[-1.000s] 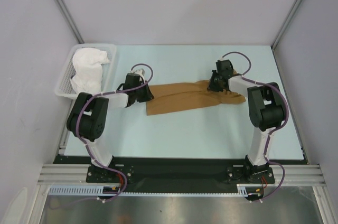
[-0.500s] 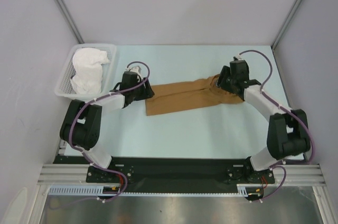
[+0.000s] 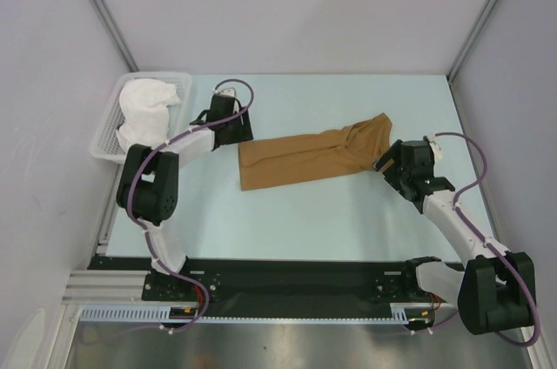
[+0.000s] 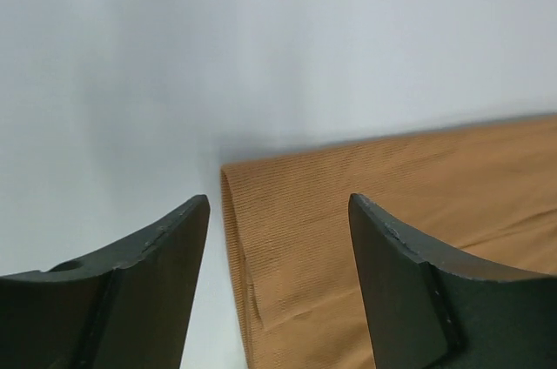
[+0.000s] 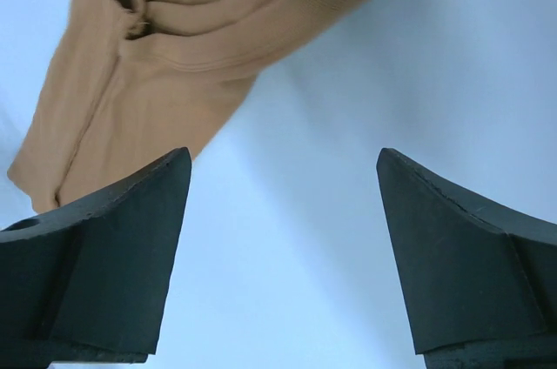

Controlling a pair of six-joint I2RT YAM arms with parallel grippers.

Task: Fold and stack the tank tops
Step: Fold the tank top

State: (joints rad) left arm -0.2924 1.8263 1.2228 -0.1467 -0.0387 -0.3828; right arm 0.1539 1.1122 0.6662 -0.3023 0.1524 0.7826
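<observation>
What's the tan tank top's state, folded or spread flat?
Folded lengthwise: the tan tank top lies as a narrow strip with overlapping layers.

Each arm consists of white link sections joined by bulky black cylindrical joint housings; this applies to the left arm (image 3: 148, 191) and the right arm (image 3: 452, 217) alike. A purple cable (image 3: 479, 164) runs externally along each arm in loose loops. Both arms are bolted to a black mounting plate (image 3: 287, 286) at the near edge. The left gripper (image 4: 278, 204) and right gripper (image 5: 284, 153) each carry two matte dark-grey fingers (image 4: 139, 291), wedge-shaped, tapering to a blunt tip, with lightly scuffed edges.
</observation>
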